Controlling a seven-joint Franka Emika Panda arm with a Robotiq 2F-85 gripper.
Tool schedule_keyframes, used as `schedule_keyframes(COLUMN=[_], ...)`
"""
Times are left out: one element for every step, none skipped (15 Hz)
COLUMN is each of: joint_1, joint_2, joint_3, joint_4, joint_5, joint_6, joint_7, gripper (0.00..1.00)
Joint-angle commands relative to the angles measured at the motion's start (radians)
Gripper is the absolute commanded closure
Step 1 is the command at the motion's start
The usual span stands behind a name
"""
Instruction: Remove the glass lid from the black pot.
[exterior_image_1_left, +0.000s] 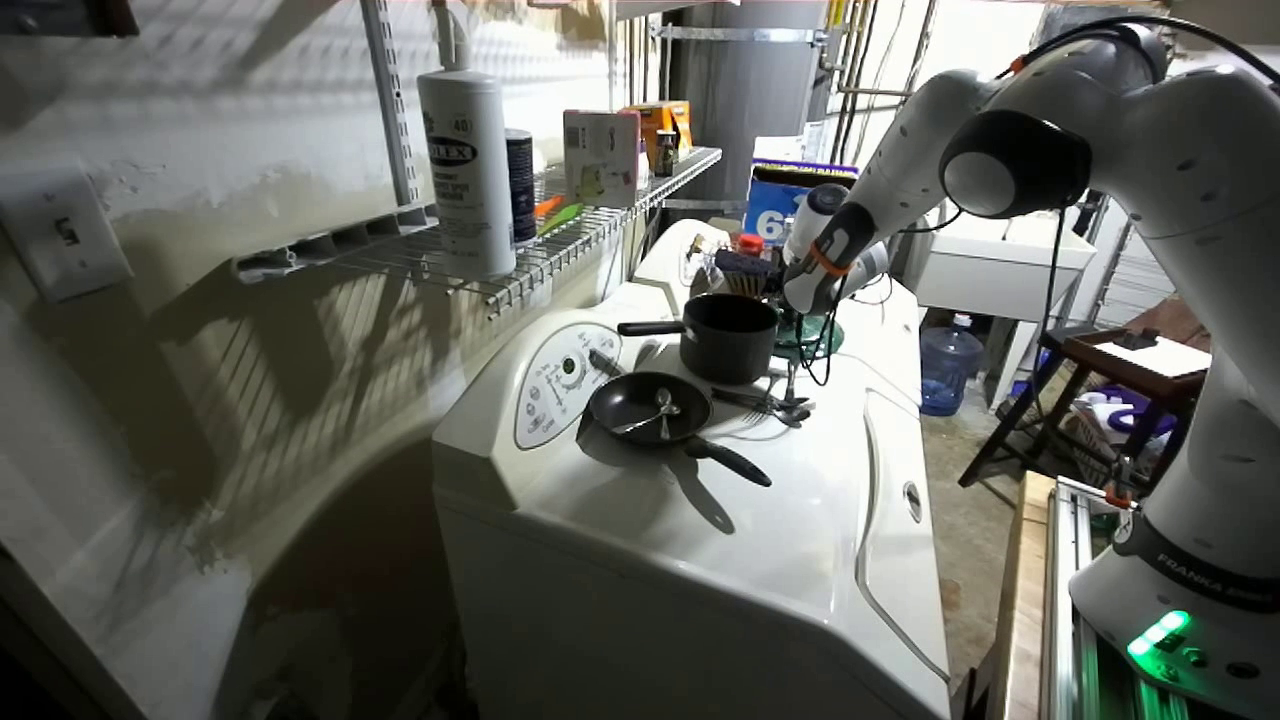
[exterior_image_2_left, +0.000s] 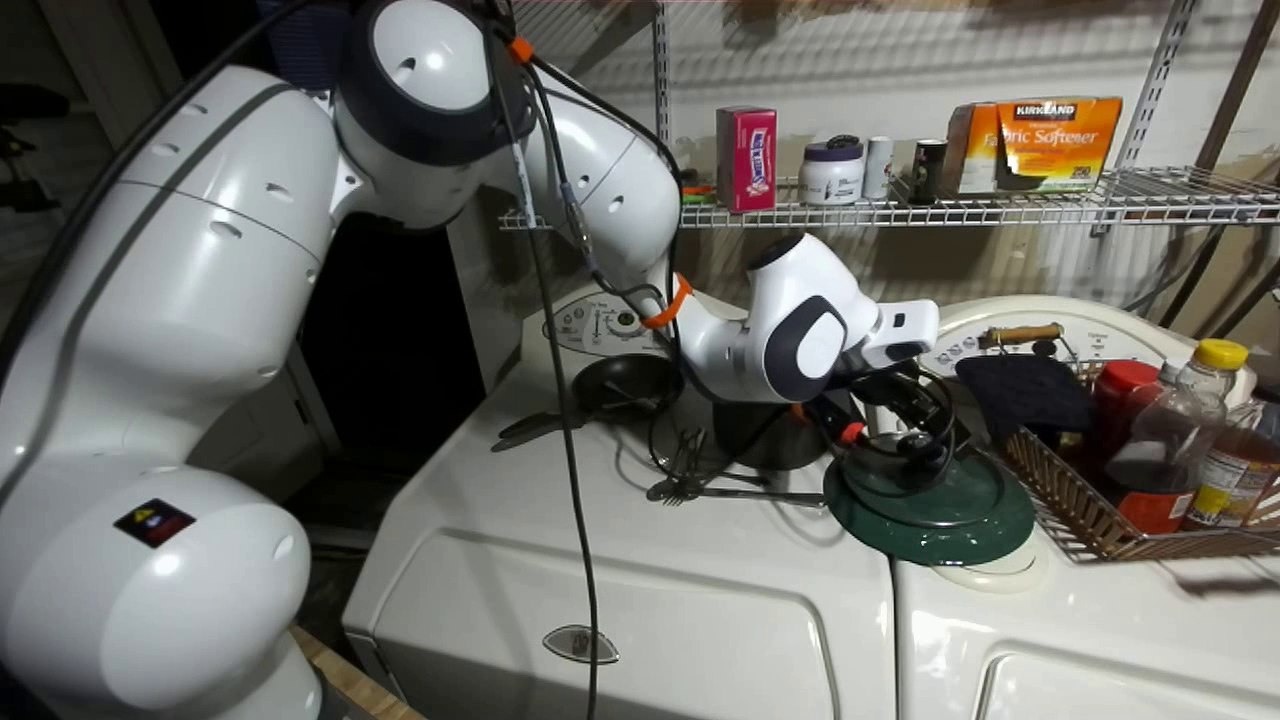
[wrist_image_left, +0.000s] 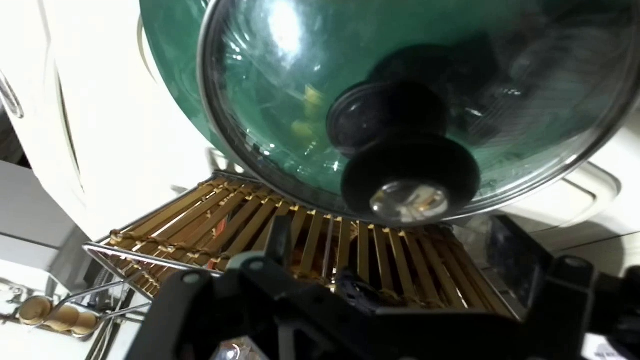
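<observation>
Glass lid (wrist_image_left: 415, 115) lies over green plate (exterior_image_2_left: 940, 540) at the tabletop's (exterior_image_2_left: 620, 520) side edge; black pot (exterior_image_1_left: 725, 350) uncovered. Gripper (wrist_image_left: 390, 232) spread; removal seems done, retreat left.

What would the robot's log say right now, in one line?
black pot: uncovered; glass lid: on green plate; Robotiq gripper: open, near lid's black knob; holding: nothing

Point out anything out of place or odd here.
The black pot and frying pan look out of place: they sit on what appears to be a laundry machine, hardly a usual spot for cookware. Loose cutlery lies jumbled beside the pot, and more lies in the pan. No spill or damage is visible.
</observation>
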Motion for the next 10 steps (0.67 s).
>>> schedule_keyframes(joint_1=[0.02,0.024,0.038,0.054,0.069,0.078,0.087,0.095,0.1,0.108], joint_2=[-0.044,-0.073,-0.106,-0.125,-0.148,-0.19,-0.226,-0.278,-0.333,-0.386], joint_3=[-0.003,0.003,0.0,-0.009,-0.018,-0.014,-0.012,-0.002,0.016,0.031], joint_4=[0.006,-0.005,-0.023,-0.032,-0.04,-0.049,-0.058,-0.075,-0.096,-0.119], joint_5=[0.027,0.02,0.012,0.007,0.007,0.003,-0.002,-0.029,-0.042,-0.053], joint_6=[-0.04,-0.041,-0.033,-0.019,0.017,0.016,0.025,0.008,-0.012,-0.024], joint_7=[-0.042,-0.056,-0.071,-0.078,-0.081,-0.098,-0.113,-0.119,-0.151,-0.184], gripper=[0.0,0.0,0.0,0.0,0.0,0.0,0.0,0.0,0.0,0.0])
